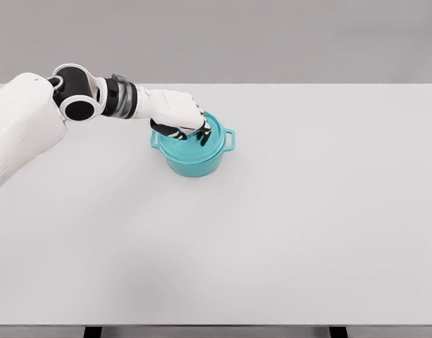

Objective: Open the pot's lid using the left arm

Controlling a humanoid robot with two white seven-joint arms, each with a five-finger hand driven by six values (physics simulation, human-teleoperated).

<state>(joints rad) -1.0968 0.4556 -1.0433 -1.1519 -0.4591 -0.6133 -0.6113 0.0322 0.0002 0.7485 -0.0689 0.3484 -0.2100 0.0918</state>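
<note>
You see a round, glossy teal pot (196, 156) with small loop handles left of centre on the smooth white table (286, 225). Your left hand (179, 116), white-shelled with dark joints, lies over its lid (205, 144), fingers curled around the top.

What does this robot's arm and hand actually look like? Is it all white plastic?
Mostly white. The left arm has smooth, rounded white shells, with a black ring-shaped joint at the elbow and a black-and-grey banded cuff at the wrist. The left hand has a white back and dark, black-looking fingers. No cables or markings show. The right arm is out of view.
</note>
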